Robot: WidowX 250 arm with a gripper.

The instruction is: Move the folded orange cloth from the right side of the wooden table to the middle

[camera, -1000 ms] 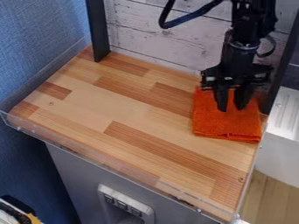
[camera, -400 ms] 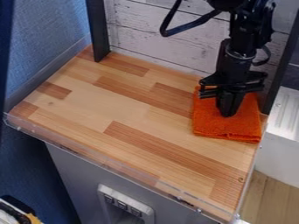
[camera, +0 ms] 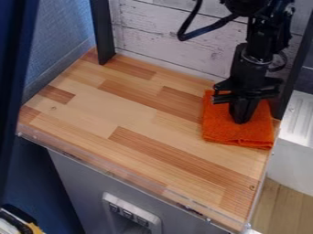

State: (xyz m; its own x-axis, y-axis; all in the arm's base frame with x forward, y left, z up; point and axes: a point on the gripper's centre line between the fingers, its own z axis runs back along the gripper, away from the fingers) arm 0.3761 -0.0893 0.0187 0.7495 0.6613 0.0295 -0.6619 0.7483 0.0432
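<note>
Black two-finger gripper (camera: 241, 120) at folded orange cloth (camera: 235, 135), back corner of striped wooden bench (camera: 122, 109). Fingers narrow, together; can't tell whether fabric's pinched. Likely grasping stage; next move calls for secure hold.

Orange cloth (camera: 220, 129) — folded squarish, lying flat, seemingly fuzzy — at the wooden surface's right rear (camera: 131, 107).

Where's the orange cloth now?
The cloth lies at the right end of the wooden counter in the camera view, under the gripper.
</note>
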